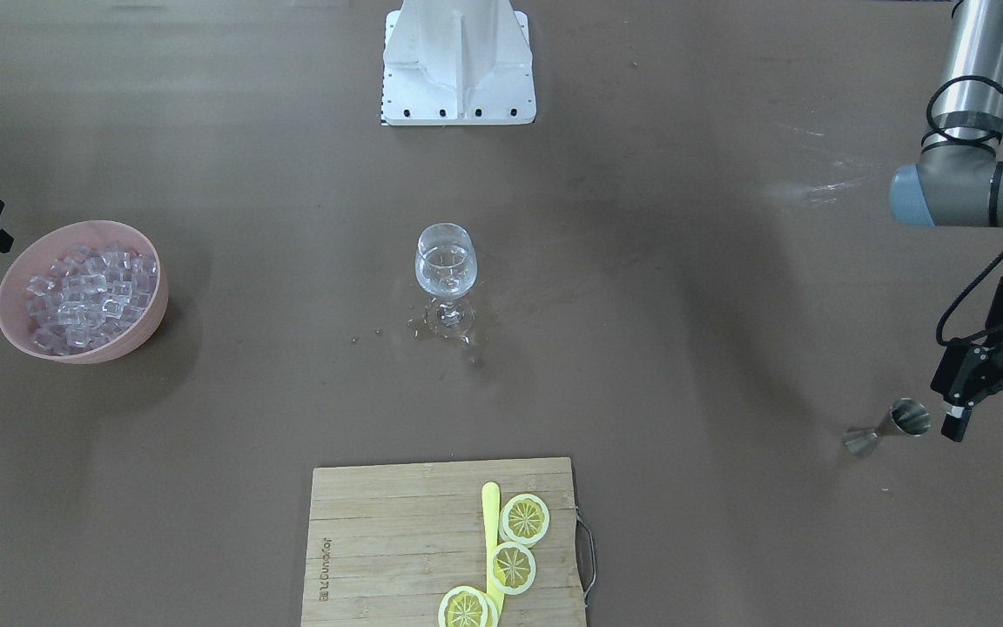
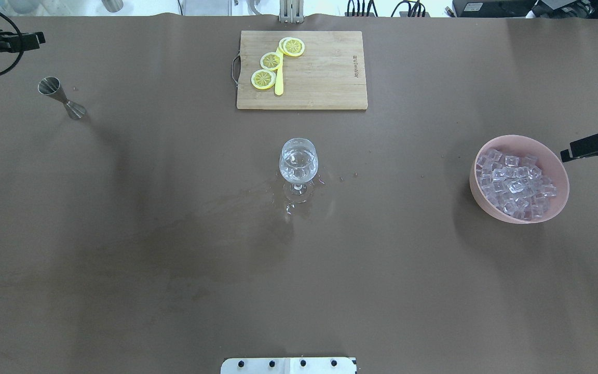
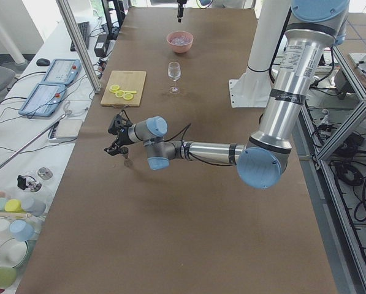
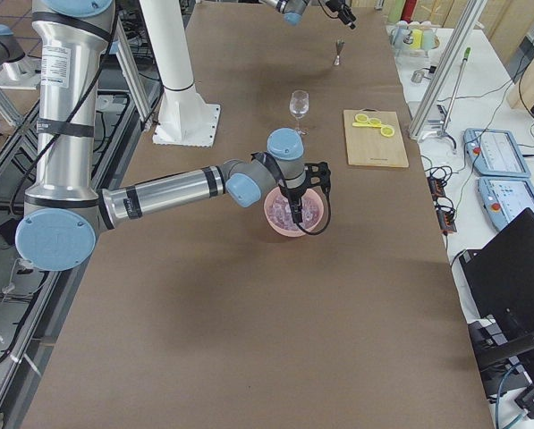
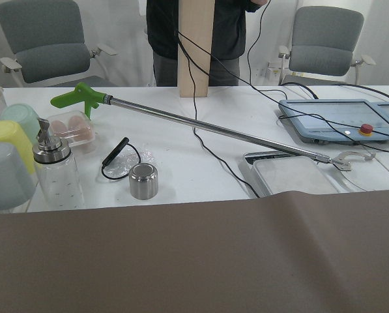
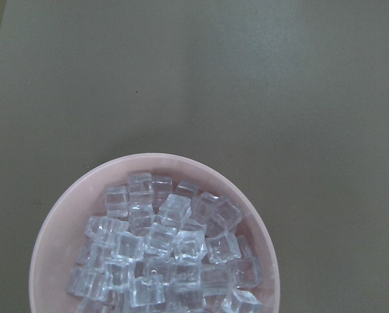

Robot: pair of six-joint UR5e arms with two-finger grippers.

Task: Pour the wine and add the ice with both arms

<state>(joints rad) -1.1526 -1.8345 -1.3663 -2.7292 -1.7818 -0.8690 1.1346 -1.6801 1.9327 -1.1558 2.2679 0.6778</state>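
Note:
A clear stemmed glass stands at the table's middle with a little clear wine in it; it also shows in the overhead view. The ice is heaped in a pink bowl, also seen from overhead and in the right wrist view. My left gripper is open and empty, just beside an upright steel jigger. My right gripper hovers at the bowl's outer side; its jaws are open.
A wooden cutting board with lemon slices and a yellow knife lies on the operators' side. Spilled drops wet the table around the glass's foot. The white pedestal stands at the robot's side.

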